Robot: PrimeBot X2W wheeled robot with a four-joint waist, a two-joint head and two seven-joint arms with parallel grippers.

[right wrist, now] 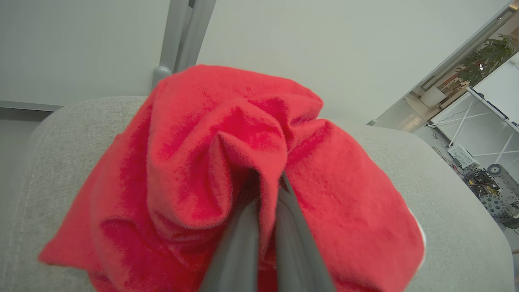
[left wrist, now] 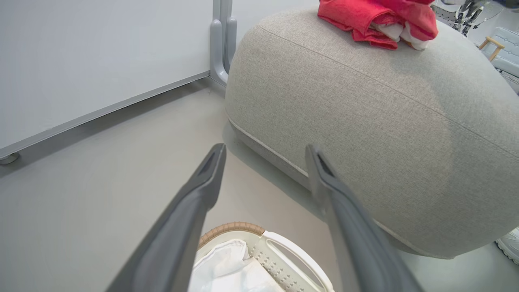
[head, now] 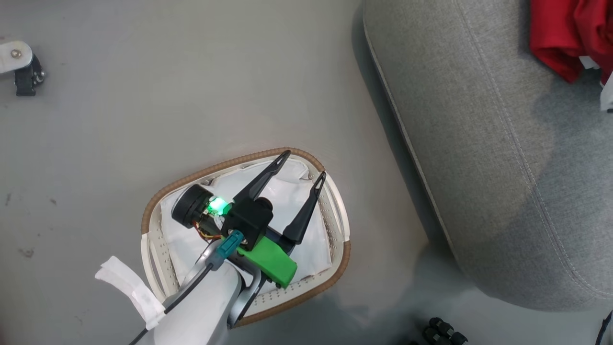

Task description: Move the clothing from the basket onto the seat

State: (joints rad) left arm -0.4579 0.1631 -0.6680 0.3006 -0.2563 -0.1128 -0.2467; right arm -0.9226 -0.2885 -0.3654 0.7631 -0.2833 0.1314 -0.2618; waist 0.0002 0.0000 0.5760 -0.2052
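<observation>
The basket (head: 148,211) stands on the grey floor, and inside it I see just its white liner (head: 306,249). My left gripper (head: 305,163) hangs over it, open, with nothing between its fingers; the left wrist view has the same gripper (left wrist: 264,148) above the basket's rim (left wrist: 231,227). Right of the basket is the big grey seat (head: 479,143). Red clothing (head: 565,33) lies bunched at the seat's far end, also seen as a heap (left wrist: 373,16) on the seat's top (left wrist: 365,121). My right gripper (right wrist: 269,190) is shut on the red clothing (right wrist: 227,134) above the seat (right wrist: 446,194).
A white wall panel (left wrist: 101,61) with a grey metal post (left wrist: 221,40) stands behind the seat. A white and black fitting (head: 21,67) sits on the floor at the far left. Small black parts (head: 440,333) lie near the seat's front corner.
</observation>
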